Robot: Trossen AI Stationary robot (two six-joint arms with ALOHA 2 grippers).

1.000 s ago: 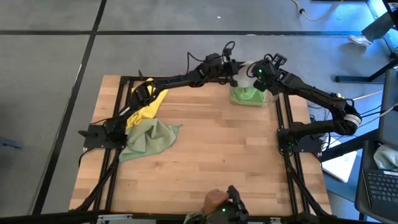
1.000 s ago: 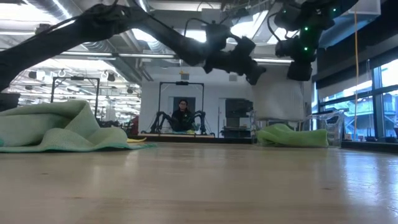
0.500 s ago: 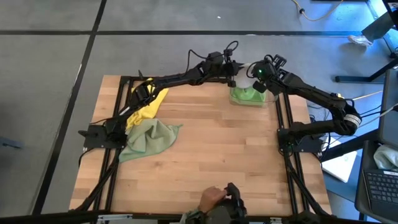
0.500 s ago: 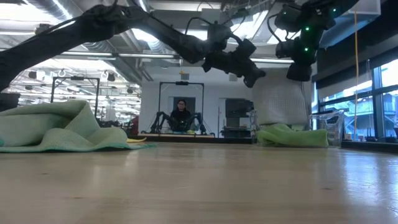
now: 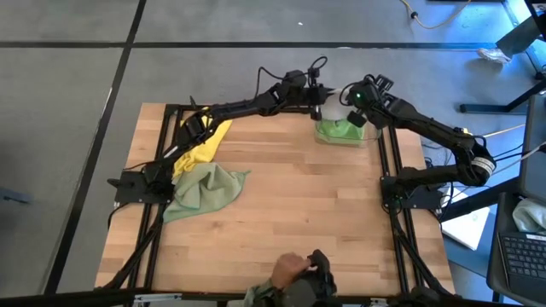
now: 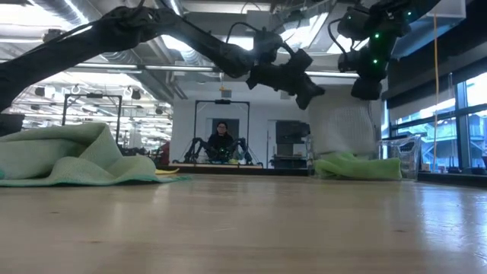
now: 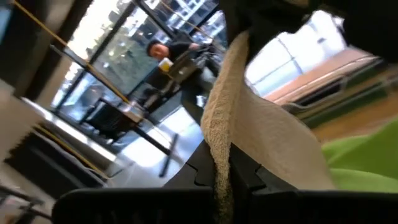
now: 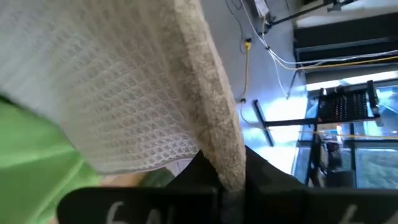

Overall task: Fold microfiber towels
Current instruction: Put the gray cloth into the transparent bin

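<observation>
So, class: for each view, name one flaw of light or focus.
Low view: bright ceiling lights behind leave both arms as silhouettes. Left wrist view: the grey-beige towel is close and sharp, the room behind is blurred and tilted. Right wrist view: the windows are blown out. High view: evenly lit.

Bare table [image 5: 299,213] surface across the middle and near side offers free passage. Obstacles: the pale olive-green towel [image 5: 203,189] and yellow towel [image 5: 202,143] heaped along the left edge; the bright green towel [image 5: 339,130] at the far right corner. Above that corner, the left gripper [image 5: 319,105] and right gripper [image 5: 353,109] stretch the grey-beige towel [image 6: 344,125] between them, apparently barring the airspace there. A person's hand [image 5: 286,271] occupies the near edge.
</observation>
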